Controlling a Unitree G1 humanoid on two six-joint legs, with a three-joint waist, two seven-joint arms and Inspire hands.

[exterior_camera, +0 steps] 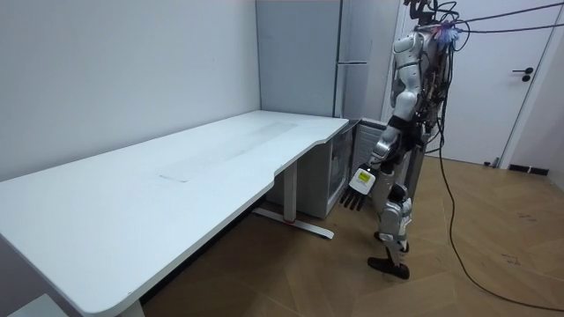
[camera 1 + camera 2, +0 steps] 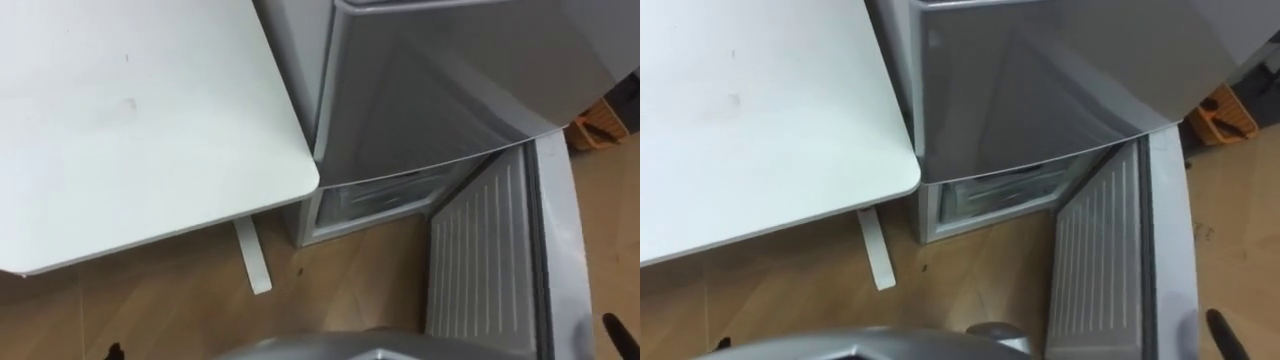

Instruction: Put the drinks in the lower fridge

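You have the robot standing at the counter's [image 1: 220,167] end, facing the grey fridge [image 2: 440,90]. The lower fridge [image 2: 385,195] is open, with its ribbed door [image 2: 480,250] swung out to the robot's right (a pale drawer front shows inside). You'll find the left hand [image 1: 359,183] hanging beside the thigh, fingers [image 1: 352,202] loose and pointing down, holding nothing. A dark bit of the right hand [image 2: 611,331] pokes in at the eye view's lower right edge, and you cannot tell its state. Where the drinks are cannot be told. An orange crate [image 2: 600,124] sits on the wooden floor [image 2: 340,290] beyond the door.
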